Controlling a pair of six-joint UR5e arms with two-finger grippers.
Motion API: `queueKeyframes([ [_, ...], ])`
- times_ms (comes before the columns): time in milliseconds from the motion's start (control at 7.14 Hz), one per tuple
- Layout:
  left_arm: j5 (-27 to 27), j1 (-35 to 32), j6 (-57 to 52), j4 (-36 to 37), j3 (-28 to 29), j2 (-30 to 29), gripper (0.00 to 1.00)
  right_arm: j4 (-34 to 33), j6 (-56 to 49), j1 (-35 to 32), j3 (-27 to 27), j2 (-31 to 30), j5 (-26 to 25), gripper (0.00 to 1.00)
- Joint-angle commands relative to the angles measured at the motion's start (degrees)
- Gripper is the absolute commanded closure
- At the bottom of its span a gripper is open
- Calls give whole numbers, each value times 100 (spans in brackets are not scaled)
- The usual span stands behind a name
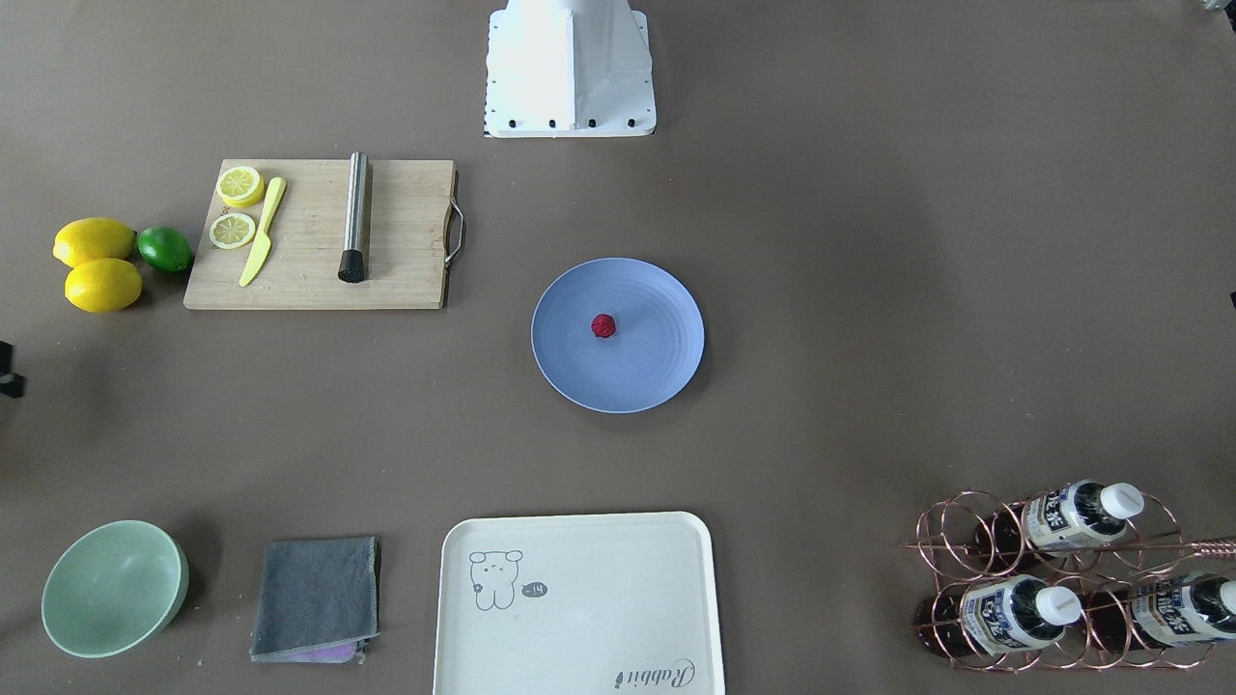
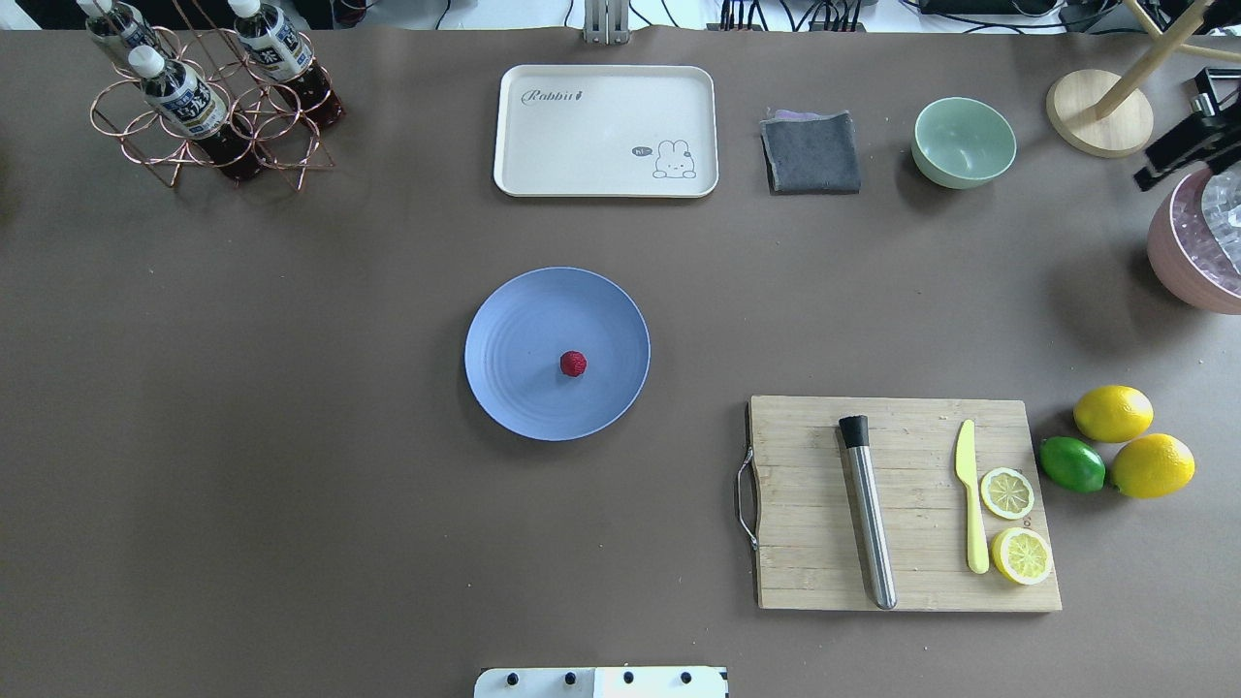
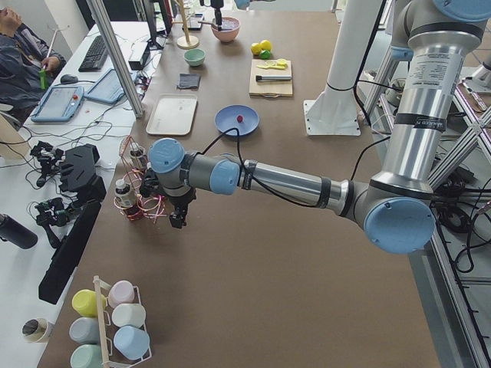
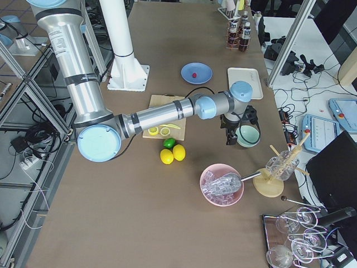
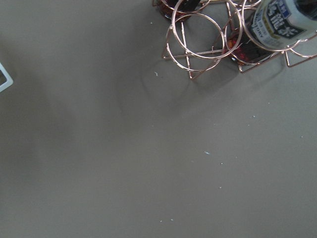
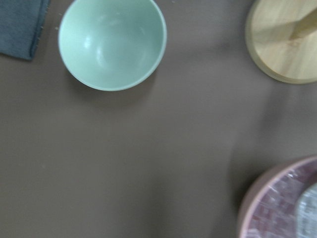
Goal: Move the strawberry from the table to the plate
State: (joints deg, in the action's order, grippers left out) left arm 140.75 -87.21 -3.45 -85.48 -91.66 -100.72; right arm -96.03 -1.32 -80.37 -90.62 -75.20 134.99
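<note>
The small dark-red strawberry (image 1: 603,326) (image 2: 573,364) lies near the middle of the round blue plate (image 1: 657,372) (image 2: 514,325), which rests on the grey-brown table (image 2: 291,436). No gripper touches either. My left gripper (image 3: 178,220) hangs far from the plate, well above the table beside the copper bottle rack (image 3: 138,195); this side view is its only view, so I cannot tell its state. My right gripper (image 4: 227,138) hovers by the mint-green bowl (image 4: 247,135), also far from the plate, and I cannot tell whether it is open or shut.
A wooden cutting board (image 2: 911,562) carries a steel muddler, a yellow knife and lemon slices, with two lemons and a lime (image 2: 1071,463) beside it. At the back stand a cream tray (image 2: 606,131), a grey cloth (image 2: 811,152), the bottle rack (image 2: 208,107) and a pink ice bowl (image 2: 1197,252).
</note>
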Motion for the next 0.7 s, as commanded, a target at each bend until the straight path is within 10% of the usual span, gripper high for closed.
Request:
queueKeyframes([
  [0,-74,-103,-129,216,-105,61,3,-961,-1578,-1049,131,-248,-77,0],
  [560,-926,-94,-182,41,-368,403,3,-883,-1643,-1078,70,-425,-377,0],
])
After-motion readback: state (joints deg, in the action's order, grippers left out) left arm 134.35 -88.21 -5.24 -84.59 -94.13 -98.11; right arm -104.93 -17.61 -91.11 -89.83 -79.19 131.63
